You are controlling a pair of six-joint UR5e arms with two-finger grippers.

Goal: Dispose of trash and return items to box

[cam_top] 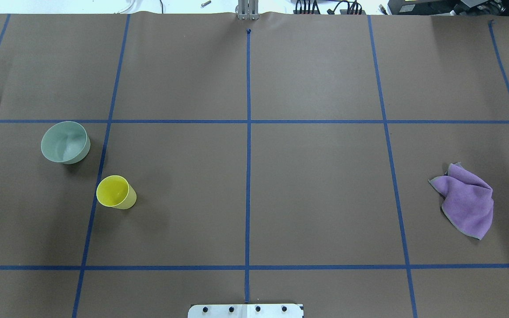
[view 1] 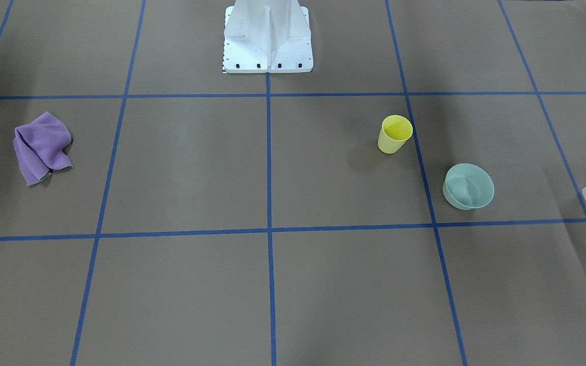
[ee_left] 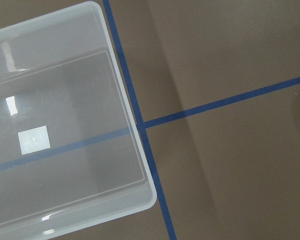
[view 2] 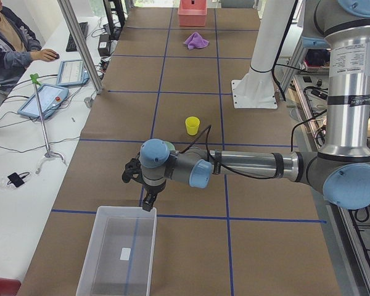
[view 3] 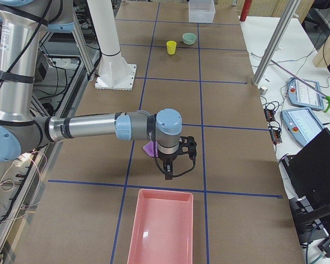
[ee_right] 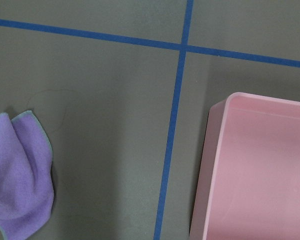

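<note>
The translucent box (view 2: 118, 253) stands at the table's left end and fills about half of the left wrist view (ee_left: 55, 125); it looks empty. A yellow cup (cam_top: 115, 192) stands upright beside a pale green bowl (cam_top: 65, 142) on the robot's left half. A crumpled purple cloth (cam_top: 466, 201) lies on the right half. My left gripper (view 2: 147, 200) hangs just above the box's near rim. My right gripper (view 3: 168, 173) hangs beside the cloth (view 3: 150, 148), near a pink tray (view 3: 162, 228). I cannot tell whether either gripper is open or shut. Neither shows in the wrist views.
The white robot base (view 1: 267, 38) stands at the middle of the robot's table edge. Blue tape lines cross the brown table cover. The pink tray also shows in the right wrist view (ee_right: 260, 170), apart from the cloth (ee_right: 20, 195). An operator (view 2: 12, 43) sits at a side desk.
</note>
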